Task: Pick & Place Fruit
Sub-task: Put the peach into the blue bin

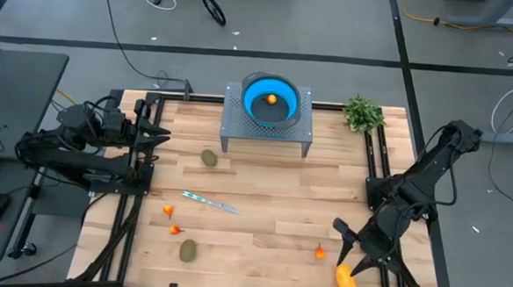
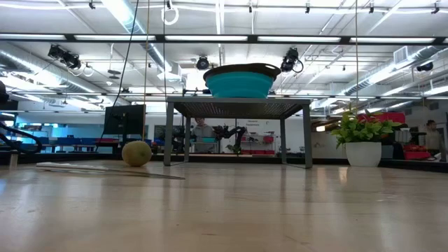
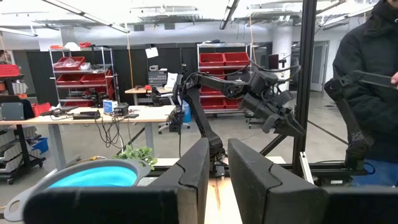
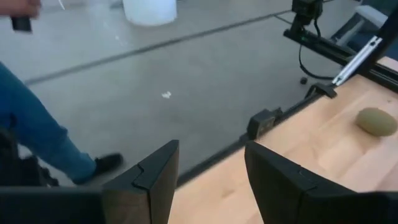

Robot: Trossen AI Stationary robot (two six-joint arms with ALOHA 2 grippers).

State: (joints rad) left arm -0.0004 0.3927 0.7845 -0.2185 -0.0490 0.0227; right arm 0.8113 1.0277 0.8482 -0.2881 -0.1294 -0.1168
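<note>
On the wooden table (image 1: 263,188) lie two brown-green kiwis (image 1: 209,158) (image 1: 188,250), three tiny red-orange fruits (image 1: 168,211) (image 1: 175,230) (image 1: 320,251) and an elongated yellow-orange fruit (image 1: 347,284) at the near right edge. Another small orange fruit (image 1: 271,99) sits in the blue bowl (image 1: 257,108) on a metal stand (image 1: 266,137). My right gripper (image 1: 345,247) hovers open above the near right corner, between the red fruit and the yellow one, with nothing between its fingers (image 4: 155,177). My left gripper (image 1: 158,137) waits at the table's left edge, its fingers (image 3: 196,174) a narrow gap apart.
A slim silvery knife (image 1: 209,202) lies mid-table, and a potted green sprig (image 1: 362,114) stands at the far right. Black rails (image 1: 374,158) run along both table sides. A person (image 3: 367,81) stands beyond the near side, a leg (image 4: 37,134) near the table's front edge.
</note>
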